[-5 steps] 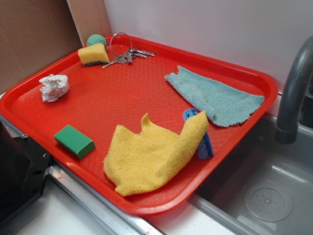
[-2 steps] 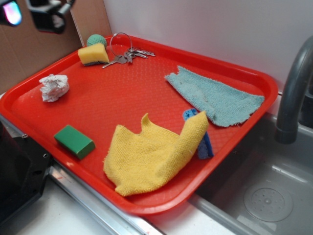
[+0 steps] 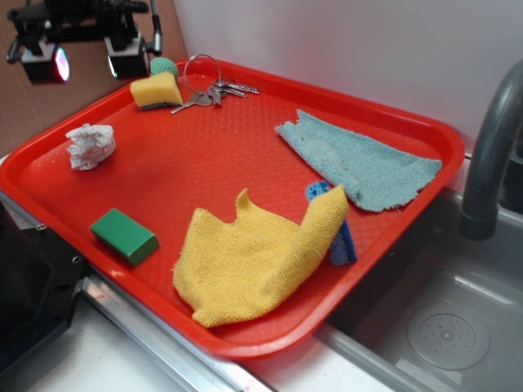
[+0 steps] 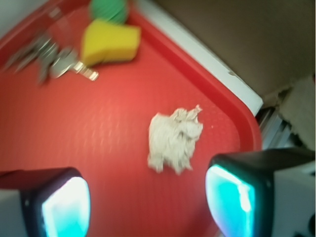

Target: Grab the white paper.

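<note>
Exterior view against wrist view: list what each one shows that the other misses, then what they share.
Only the exterior view shows the green block, the yellow cloth, the light blue cloth, a blue item partly under the cloths, the faucet and the sink.

Only the wrist view shows the gripper from behind, jaws open, glowing pads on either side of the paper.

Both show the white paper, yellow sponge, green ball, keys and red tray.

Exterior view: bright, even, soft shadows, sharp. Wrist view: motion-blurred throughout; keys [image 4: 47,55] smeared; hand [image 4: 148,202] fingertips glow cyan, overexposed; white paper [image 4: 175,140] soft-edged.
</note>
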